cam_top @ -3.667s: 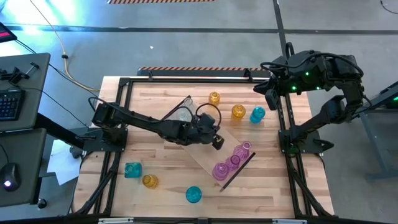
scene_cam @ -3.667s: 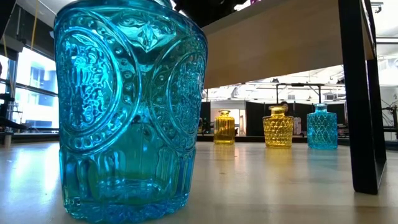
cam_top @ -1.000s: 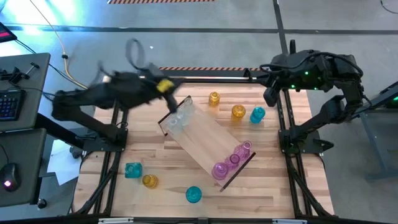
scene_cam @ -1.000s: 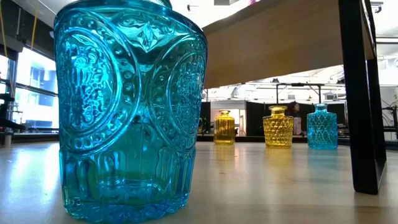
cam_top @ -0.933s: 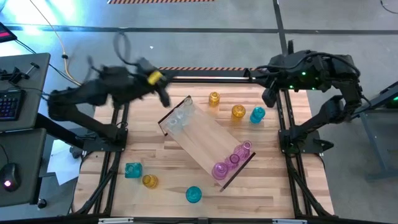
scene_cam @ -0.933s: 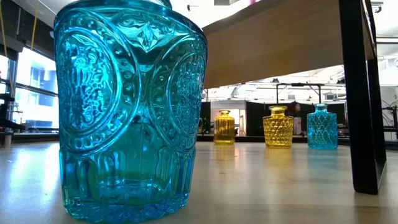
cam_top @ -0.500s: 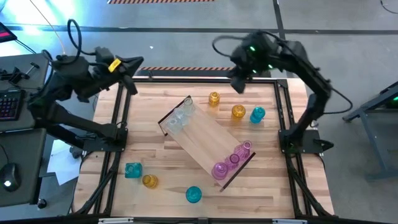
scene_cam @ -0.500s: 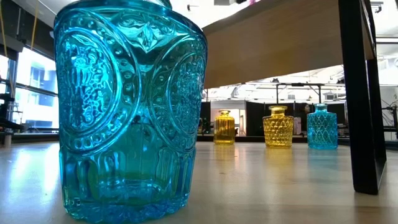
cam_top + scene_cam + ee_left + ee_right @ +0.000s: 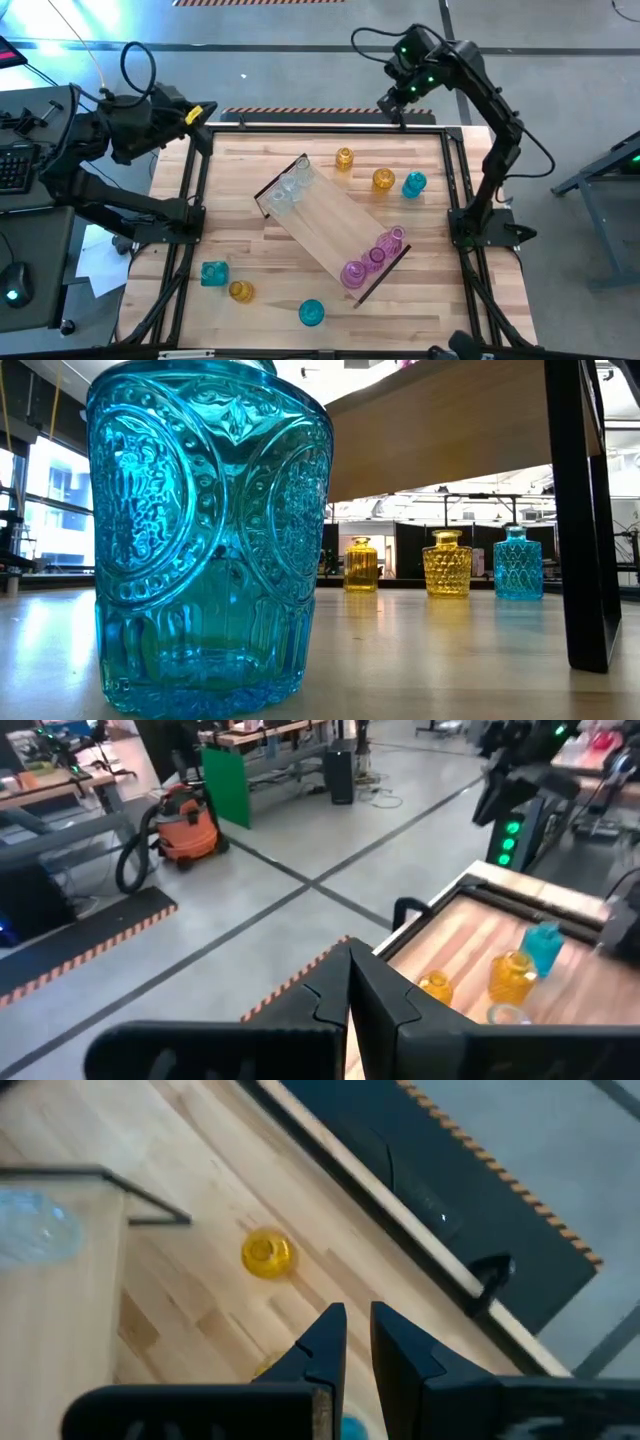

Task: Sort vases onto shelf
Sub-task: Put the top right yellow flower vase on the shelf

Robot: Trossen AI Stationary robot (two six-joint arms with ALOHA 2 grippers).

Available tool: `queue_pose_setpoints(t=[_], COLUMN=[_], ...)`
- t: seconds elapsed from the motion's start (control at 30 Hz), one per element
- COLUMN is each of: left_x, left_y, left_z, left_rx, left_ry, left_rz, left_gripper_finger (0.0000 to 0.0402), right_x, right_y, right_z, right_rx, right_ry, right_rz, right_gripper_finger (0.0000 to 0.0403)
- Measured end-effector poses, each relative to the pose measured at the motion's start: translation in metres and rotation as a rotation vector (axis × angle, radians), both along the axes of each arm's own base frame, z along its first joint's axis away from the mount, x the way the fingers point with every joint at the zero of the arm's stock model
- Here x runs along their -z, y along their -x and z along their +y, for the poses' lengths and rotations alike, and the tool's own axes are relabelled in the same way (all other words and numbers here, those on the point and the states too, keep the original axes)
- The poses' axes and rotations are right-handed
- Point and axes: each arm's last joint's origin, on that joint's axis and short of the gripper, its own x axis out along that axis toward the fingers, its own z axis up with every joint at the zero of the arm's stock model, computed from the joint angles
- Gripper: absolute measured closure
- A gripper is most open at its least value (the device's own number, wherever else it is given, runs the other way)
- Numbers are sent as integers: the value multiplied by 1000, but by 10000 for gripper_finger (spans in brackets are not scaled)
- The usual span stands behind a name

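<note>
The shelf [image 9: 328, 222] lies slantwise on the table, standing on its dark end pieces [image 9: 585, 510]. Clear vases [image 9: 286, 188] stand at its far-left end and pink vases [image 9: 370, 260] at its near-right end. Two yellow vases [image 9: 344, 158] [image 9: 383, 180] and a teal one [image 9: 414, 184] stand on the table behind it. A teal [image 9: 213, 273], a yellow [image 9: 240, 291] and another teal vase [image 9: 311, 313] stand near the front. My left gripper [image 9: 207, 127] is shut at the far left corner. My right gripper [image 9: 397, 112] hangs over the far edge, its fingers [image 9: 330, 1342] a narrow slit apart around nothing.
A black frame rail [image 9: 320, 126] runs along the table's far edge, with side rails [image 9: 455, 190] left and right. In the low view the near teal vase [image 9: 205, 540] fills the left half. A desk with a keyboard [image 9: 15, 165] stands left of the table.
My left gripper has drawn back from over the middle of the table up to its far left corner, shut and with nothing in it. My right gripper has swung from the table's far right corner leftward along the far edge and tipped further down. No vase has moved.
</note>
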Motion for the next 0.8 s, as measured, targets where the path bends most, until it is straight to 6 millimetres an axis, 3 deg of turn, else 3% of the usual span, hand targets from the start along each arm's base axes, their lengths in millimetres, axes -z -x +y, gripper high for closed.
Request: queue_pose_setpoints(t=[0.13,0.3,0.57,0.8], left_x=[0,0,-2,3], left_y=[0,-1,-13,-28], left_z=[1,3,10,18], left_rx=[-8,-25,-111,-173], left_ry=[-5,-4,-14,22], left_rz=[5,-3,-31,-33], left_gripper_finger=[401,401,401,401], right_x=[1,19,89,132], right_y=[6,7,18,25], right_z=[0,-8,-39,-63], right_rx=[-31,-9,18,-60], right_ry=[20,-24,-213,-252], right_rz=[31,97,267,202], right_gripper_finger=[370,370,370,370])
